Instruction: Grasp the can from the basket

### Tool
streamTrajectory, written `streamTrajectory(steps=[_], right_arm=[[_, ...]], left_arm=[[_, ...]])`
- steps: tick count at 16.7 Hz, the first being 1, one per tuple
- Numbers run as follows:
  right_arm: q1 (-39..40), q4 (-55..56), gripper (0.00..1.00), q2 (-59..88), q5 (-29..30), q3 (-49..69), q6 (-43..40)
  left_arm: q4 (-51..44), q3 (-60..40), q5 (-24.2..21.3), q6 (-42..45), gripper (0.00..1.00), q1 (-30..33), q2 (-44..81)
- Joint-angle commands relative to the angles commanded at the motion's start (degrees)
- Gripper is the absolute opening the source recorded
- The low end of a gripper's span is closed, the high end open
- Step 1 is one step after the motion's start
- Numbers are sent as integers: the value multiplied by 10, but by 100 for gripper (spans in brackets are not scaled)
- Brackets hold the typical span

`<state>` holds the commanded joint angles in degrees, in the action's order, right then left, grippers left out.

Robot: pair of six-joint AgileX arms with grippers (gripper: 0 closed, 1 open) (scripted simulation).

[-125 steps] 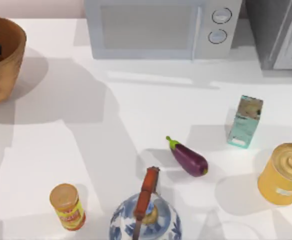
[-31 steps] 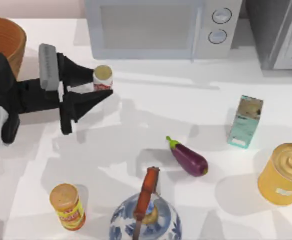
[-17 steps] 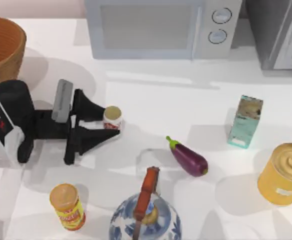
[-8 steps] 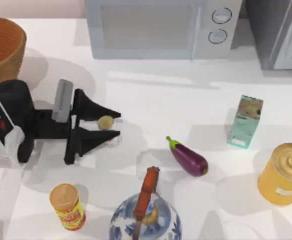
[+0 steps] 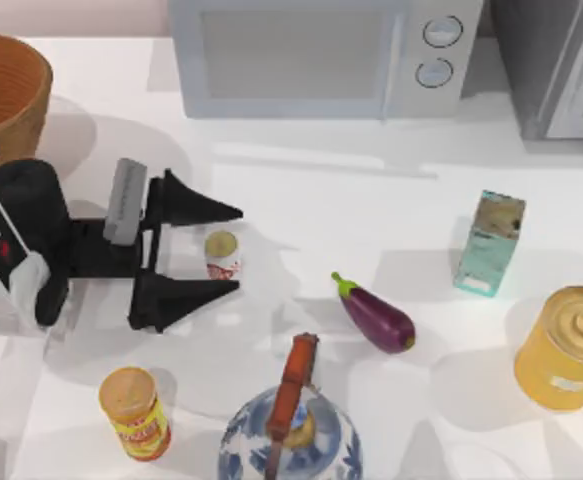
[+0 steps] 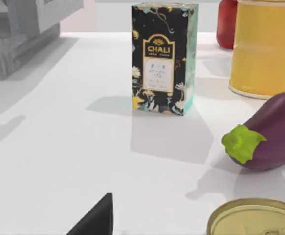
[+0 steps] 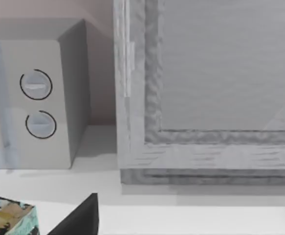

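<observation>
My left gripper (image 5: 226, 251) low over table (image 5: 371, 200), jaws spread wide; can (image 5: 221, 254) upright between fingers, untouched; basket (image 5: 6, 85) well apart; right gripper's jaw state indeterminate.

The basket (image 5: 11, 90) and yellow can (image 5: 569, 348) are cut by picture edges.

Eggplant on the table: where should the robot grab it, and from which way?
Best guess: grip the eggplant across its fat purple middle, coming from above. It lies flat on the table, slanted, so the fingers should close across its narrow width, not on the green stem.
</observation>
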<state>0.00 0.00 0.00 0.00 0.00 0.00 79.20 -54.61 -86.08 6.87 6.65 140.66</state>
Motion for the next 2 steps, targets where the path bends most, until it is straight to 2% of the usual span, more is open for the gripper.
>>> streamTrajectory(steps=[2], right_arm=[[0,0,100,0,0,0,0]], left_arm=[[0,0,0,0,100,0,0]])
